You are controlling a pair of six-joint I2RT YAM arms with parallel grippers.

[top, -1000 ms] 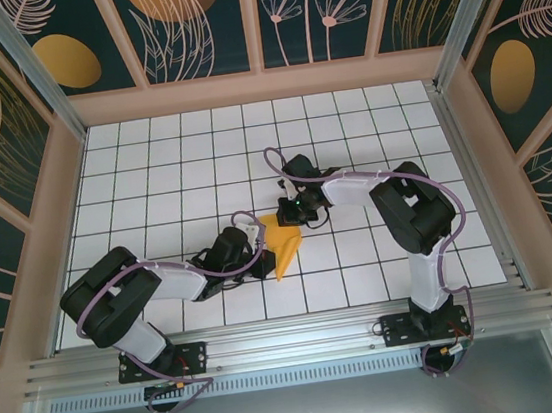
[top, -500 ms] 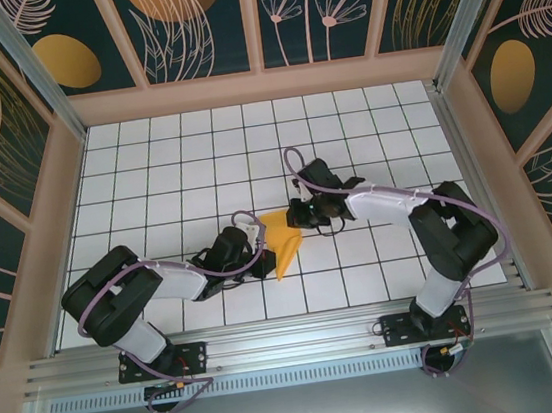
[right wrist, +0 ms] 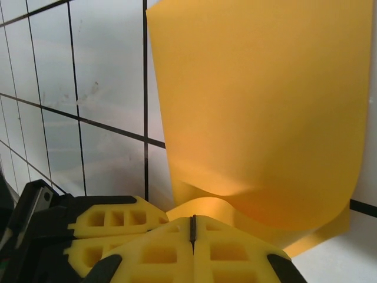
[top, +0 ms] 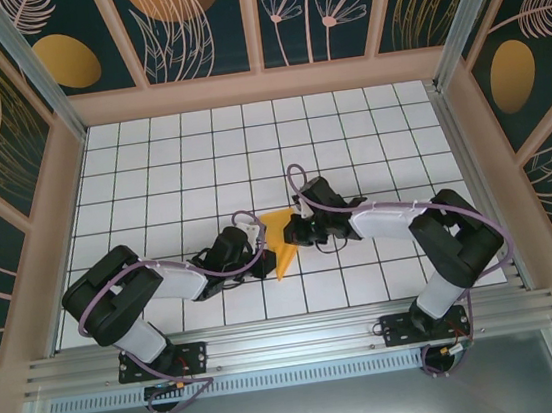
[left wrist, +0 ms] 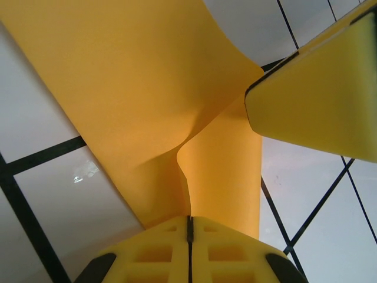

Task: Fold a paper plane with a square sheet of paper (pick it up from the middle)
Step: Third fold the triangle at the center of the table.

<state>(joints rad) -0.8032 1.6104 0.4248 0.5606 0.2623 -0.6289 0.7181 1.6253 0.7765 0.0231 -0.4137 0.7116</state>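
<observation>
Top external view: the paper sheet point(top: 283, 246) lies near the middle of the white gridded counter point(top: 152, 181), between the two arms. It is orange-yellow and already creased, wide at its far end and narrowing to a point that faces the arm bases. The left end effector point(top: 261, 261) meets the sheet's left edge close to the pointed end. The right end effector point(top: 297, 232) sits on the sheet's right side, further from the bases. Both arms are stretched low over the counter, with purple cables looped along them. Dark walls point(top: 193, 25) with orange ovals and pale leaf drawings surround the counter.

Left wrist view: the left end effector point(left wrist: 189, 219) has its yellow foam fingers pressed together, only a thin dark seam between them. A fold of the paper sheet point(left wrist: 135, 88) runs straight into that seam, so the fingers are pinching it. From there the paper rises and spreads in two layers that bow apart. A yellow foam finger of the other arm point(left wrist: 318, 100) touches the sheet at the upper right.

Right wrist view: the right end effector point(right wrist: 192, 219) is also pressed together. The curled lower edge of the paper sheet point(right wrist: 259, 106) reaches its fingertips, but I cannot tell whether any paper is caught between them. The sheet bulges above the black grid lines.
</observation>
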